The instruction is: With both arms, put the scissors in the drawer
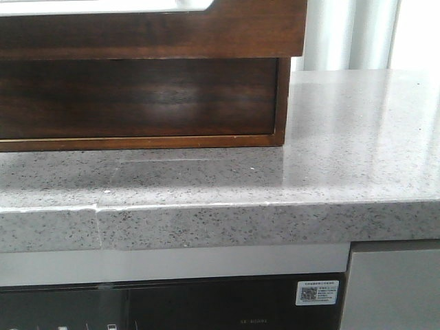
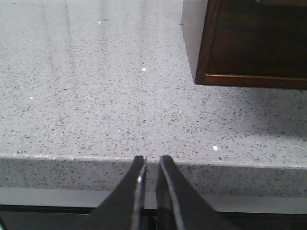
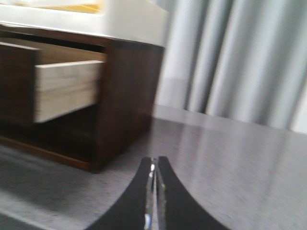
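Our two pincers, left [image 2: 149,165] and right [image 3: 154,165], sit nearly closed and hold nothing. One drawer [image 3: 57,86] stands pulled out beyond the right pincer. We see no scissors. One QR label [image 1: 317,292] is unreadable.

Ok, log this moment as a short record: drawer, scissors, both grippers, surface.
drawer: pulled out of the dark wooden cabinet, pale side wall showing
scissors: not visible in any view
left gripper: fingers nearly together, nothing between them, at the counter's front edge
right gripper: fingers nearly touching, nothing between them, right of the cabinet
countertop: grey speckled stone, cabinet standing on it
curtain: pale, behind the counter
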{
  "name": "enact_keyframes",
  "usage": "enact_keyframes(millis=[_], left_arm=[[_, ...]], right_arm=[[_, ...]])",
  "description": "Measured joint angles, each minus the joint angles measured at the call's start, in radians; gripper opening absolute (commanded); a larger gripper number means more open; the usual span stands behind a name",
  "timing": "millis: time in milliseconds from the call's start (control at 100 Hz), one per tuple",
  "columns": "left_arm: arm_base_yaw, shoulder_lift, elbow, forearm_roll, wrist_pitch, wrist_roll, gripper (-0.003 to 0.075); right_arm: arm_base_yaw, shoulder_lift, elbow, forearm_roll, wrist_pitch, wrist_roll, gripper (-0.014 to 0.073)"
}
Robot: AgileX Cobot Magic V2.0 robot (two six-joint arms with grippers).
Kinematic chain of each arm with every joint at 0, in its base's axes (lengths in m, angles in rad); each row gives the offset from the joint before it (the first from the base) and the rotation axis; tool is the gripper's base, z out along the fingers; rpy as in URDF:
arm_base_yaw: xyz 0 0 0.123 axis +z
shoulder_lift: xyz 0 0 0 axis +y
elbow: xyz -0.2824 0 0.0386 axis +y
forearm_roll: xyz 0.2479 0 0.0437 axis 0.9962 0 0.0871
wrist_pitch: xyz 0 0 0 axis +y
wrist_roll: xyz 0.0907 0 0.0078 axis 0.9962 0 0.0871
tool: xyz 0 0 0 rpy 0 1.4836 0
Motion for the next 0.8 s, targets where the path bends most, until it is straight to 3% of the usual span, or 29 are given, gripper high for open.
enact_keyframes(millis=[170, 290, 480, 800], left_arm=[[0.0, 0.0, 0.0, 0.0, 0.0, 0.0, 0.0003], [0.0, 0.0, 0.0, 0.0, 0.0, 0.0, 0.0003], [0.0, 0.0, 0.0, 0.0, 0.0, 0.0, 0.0003], [0.0, 0.0, 0.0, 0.0, 0.0, 0.0, 0.0003]], right_arm=[[-0.183, 0.0, 0.056, -0.084, 0.0, 0.216, -0.0106], [-0.252, 0.0, 0.095, -0.107, 0.0, 0.266, -0.0106], [-0.315, 0.0, 0.099, -0.111, 0.029, 0.252, -0.0106], [-0.317, 0.0, 0.099, -0.041, 0.26, 0.12, -0.0106]])
